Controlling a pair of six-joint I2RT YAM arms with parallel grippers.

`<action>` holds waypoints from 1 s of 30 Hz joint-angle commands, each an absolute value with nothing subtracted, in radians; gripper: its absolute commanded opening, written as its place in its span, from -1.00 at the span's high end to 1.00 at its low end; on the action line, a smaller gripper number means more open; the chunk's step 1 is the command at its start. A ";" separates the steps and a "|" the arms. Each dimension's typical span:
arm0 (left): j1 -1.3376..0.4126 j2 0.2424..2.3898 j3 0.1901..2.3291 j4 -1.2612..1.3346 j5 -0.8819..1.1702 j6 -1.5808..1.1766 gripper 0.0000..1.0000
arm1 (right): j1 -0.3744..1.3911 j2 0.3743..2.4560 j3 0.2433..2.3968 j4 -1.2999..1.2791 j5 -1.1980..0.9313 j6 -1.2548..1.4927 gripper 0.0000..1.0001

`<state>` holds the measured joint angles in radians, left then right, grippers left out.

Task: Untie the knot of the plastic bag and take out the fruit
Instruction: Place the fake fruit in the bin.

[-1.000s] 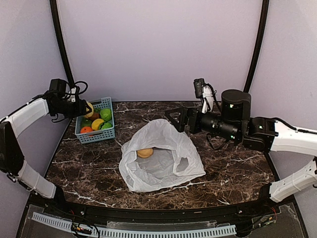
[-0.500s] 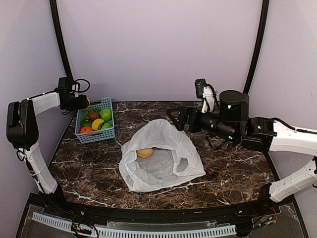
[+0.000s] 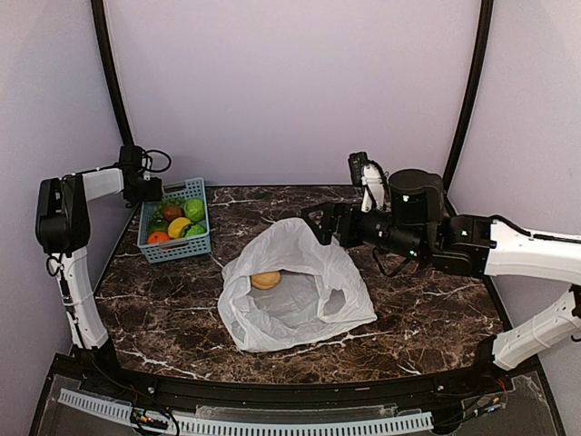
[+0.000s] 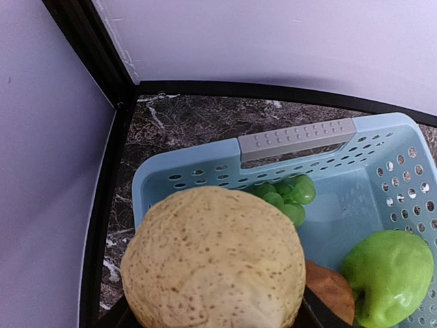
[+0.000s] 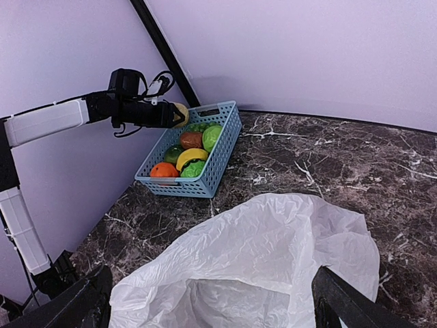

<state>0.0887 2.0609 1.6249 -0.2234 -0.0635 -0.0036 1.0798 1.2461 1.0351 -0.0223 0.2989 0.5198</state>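
The white plastic bag (image 3: 300, 263) lies open-mouthed in the middle of the table, with one brownish-orange fruit (image 3: 266, 280) inside. No knot shows. My left gripper (image 3: 151, 192) is shut on a tan-yellow speckled fruit (image 4: 215, 263) and holds it over the back left corner of the blue basket (image 4: 297, 135). The held fruit also shows in the right wrist view (image 5: 179, 113). My right gripper (image 3: 320, 221) is open and empty, hovering above the bag (image 5: 273, 239); its fingertips (image 5: 345, 304) frame the bag's far edge.
The blue basket (image 3: 177, 252) at the back left holds a green apple (image 4: 389, 273), green grapes (image 4: 287, 195), a brown fruit (image 4: 331, 290), a yellow piece (image 3: 179, 226) and an orange one (image 3: 158, 238). Black frame posts (image 3: 113, 82) stand at the back corners.
My left arm has swung back and slightly right, carrying the tan fruit toward the basket's back left corner. My right gripper has barely moved above the bag.
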 commanded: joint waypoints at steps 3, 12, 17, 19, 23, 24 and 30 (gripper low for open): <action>0.097 2.095 1.675 -0.257 -0.108 0.061 0.14 | 1.055 1.275 1.069 -0.026 0.254 0.540 -0.97; 0.098 2.143 1.728 -0.296 -0.113 0.072 -0.38 | 1.042 1.310 1.089 -0.026 0.213 0.547 -0.97; 0.097 2.143 1.735 -0.309 -0.116 0.071 -0.68 | 1.033 1.317 1.092 -0.026 0.202 0.546 -0.97; 0.097 2.143 1.742 -0.316 -0.110 0.070 -0.76 | 1.030 1.318 1.094 -0.026 0.198 0.546 -0.97; 0.098 2.138 1.754 -0.329 -0.100 0.064 -0.85 | 1.025 1.320 1.095 -0.026 0.190 0.545 -0.97; 0.098 2.136 1.754 -0.330 -0.095 0.060 -0.86 | 1.024 1.321 1.095 -0.026 0.188 0.546 -0.97; 0.097 2.092 1.739 -0.325 -0.049 0.026 -0.91 | 1.021 1.316 1.088 -0.026 0.183 0.549 -0.97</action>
<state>0.0898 2.1460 1.7348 -0.2947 -0.0898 0.0547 1.0313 1.3113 1.0679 -0.0315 0.1944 0.5377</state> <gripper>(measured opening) 0.951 0.986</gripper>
